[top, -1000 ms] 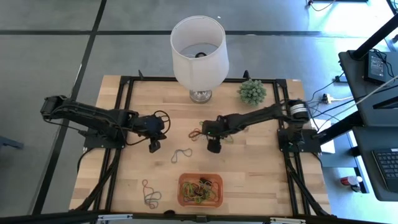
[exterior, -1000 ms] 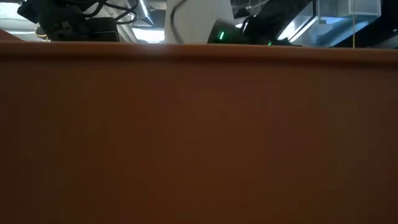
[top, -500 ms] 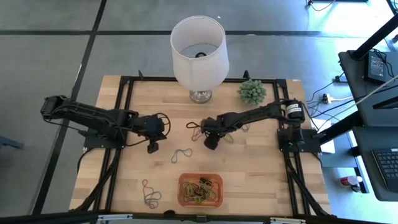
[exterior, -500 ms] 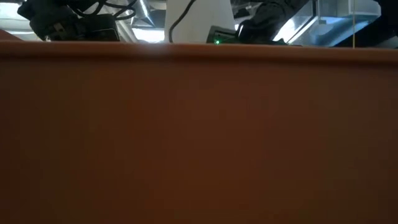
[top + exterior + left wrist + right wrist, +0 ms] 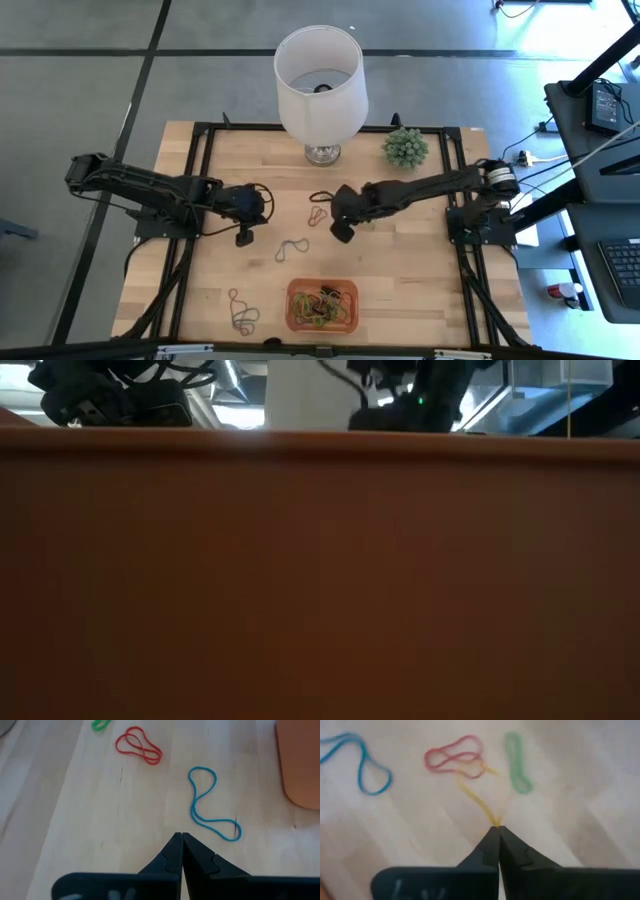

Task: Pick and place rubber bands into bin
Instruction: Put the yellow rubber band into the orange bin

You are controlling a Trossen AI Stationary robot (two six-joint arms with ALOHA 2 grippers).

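At mid-table our right gripper (image 5: pixel 497 828) is pinched tight on a stretched yellow band (image 5: pixel 479 799), and it sits a bit higher than half a second ago. We count three loose bands nearby: red (image 5: pixel 454 756), green (image 5: pixel 516 761), blue (image 5: pixel 210 805). Our left gripper (image 5: pixel 181 837) hangs closed and empty. Near the front edge sits one orange bin (image 5: pixel 322 304) full of bands.

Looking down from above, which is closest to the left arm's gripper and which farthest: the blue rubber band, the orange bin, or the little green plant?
From the left gripper, in the high view:
1. Blue rubber band, just beside it toward the table's middle.
2. Orange bin, farther, at the table's near edge.
3. Green plant, farthest, in the far right corner by the lamp.
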